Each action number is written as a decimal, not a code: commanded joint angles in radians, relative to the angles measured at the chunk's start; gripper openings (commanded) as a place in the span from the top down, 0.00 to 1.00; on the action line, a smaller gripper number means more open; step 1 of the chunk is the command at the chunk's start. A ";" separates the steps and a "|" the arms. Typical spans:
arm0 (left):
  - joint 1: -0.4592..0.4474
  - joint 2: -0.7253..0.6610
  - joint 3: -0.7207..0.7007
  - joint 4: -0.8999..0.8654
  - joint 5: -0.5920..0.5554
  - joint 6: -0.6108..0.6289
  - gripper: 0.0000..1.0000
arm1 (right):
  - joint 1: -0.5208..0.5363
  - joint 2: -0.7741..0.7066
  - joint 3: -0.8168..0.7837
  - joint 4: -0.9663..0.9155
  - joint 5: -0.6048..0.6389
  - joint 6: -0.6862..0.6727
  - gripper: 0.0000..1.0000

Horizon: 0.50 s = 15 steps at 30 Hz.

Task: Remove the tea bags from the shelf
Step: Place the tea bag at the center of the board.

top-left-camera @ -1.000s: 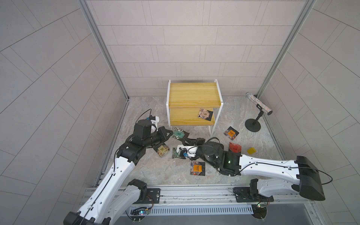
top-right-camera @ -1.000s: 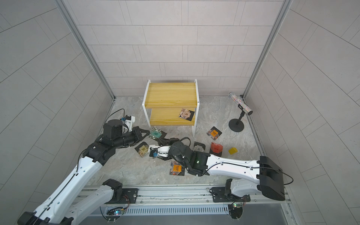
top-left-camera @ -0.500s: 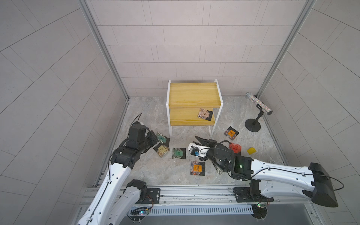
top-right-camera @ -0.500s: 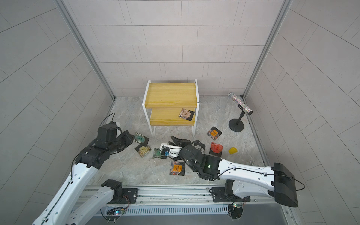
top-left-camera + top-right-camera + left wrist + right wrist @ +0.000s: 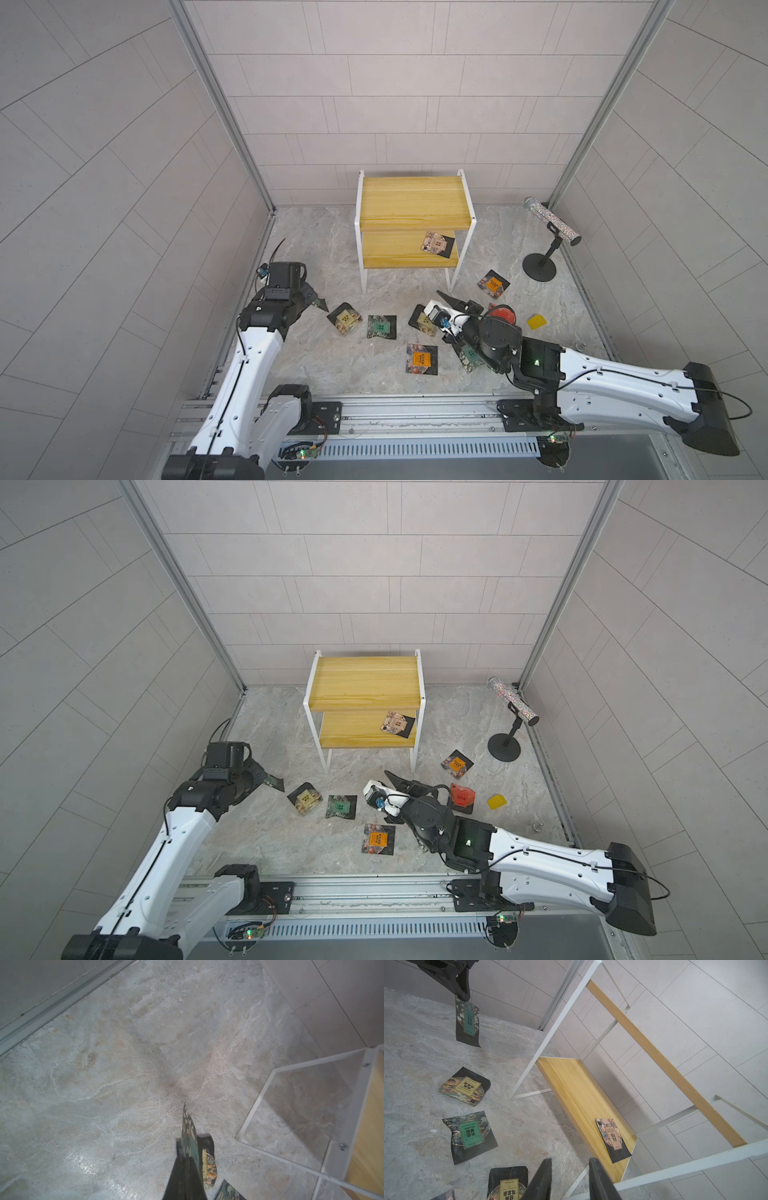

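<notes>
Drop the teal tea bag (image 5: 467,1020) pinched in the left gripper (image 5: 464,996) low over the floor (image 5: 311,249), clear of the shelf (image 5: 411,203). Steer the parted, empty right gripper (image 5: 570,1162) level onto the lower board (image 5: 577,1093), toward the 1 tea bag (image 5: 612,1138) lying there; nip its near edge.

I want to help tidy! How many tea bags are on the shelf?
1. The tea bag lies on the shelf, lower board, right end; none seems hidden.
</notes>
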 commanded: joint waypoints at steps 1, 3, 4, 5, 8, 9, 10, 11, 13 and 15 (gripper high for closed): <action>0.025 0.033 -0.038 0.054 -0.053 0.001 1.00 | -0.002 -0.020 -0.018 -0.020 0.015 0.045 0.66; 0.035 0.061 -0.055 0.080 -0.069 -0.003 1.00 | -0.002 -0.025 -0.024 -0.018 0.014 0.046 0.66; 0.039 0.078 -0.064 0.094 -0.079 -0.004 1.00 | -0.002 -0.028 -0.027 -0.016 0.014 0.046 0.66; 0.044 0.097 -0.068 0.104 -0.085 -0.007 1.00 | -0.003 -0.030 -0.030 -0.012 0.015 0.046 0.66; 0.053 0.156 -0.057 0.112 -0.108 -0.008 1.00 | -0.002 -0.036 -0.038 -0.004 0.014 0.050 0.66; 0.055 0.173 -0.052 0.116 -0.115 -0.006 1.00 | -0.002 -0.037 -0.040 -0.002 0.012 0.052 0.66; 0.058 0.194 -0.049 0.122 -0.123 -0.003 1.00 | -0.002 -0.037 -0.043 0.001 0.014 0.055 0.66; 0.061 0.210 -0.047 0.131 -0.133 0.001 1.00 | -0.002 -0.038 -0.045 0.001 0.012 0.059 0.66; 0.070 0.249 -0.042 0.143 -0.143 0.012 1.00 | -0.002 -0.037 -0.049 0.006 0.010 0.068 0.66; 0.082 0.283 -0.034 0.146 -0.146 0.018 1.00 | -0.002 -0.036 -0.051 0.007 0.008 0.075 0.66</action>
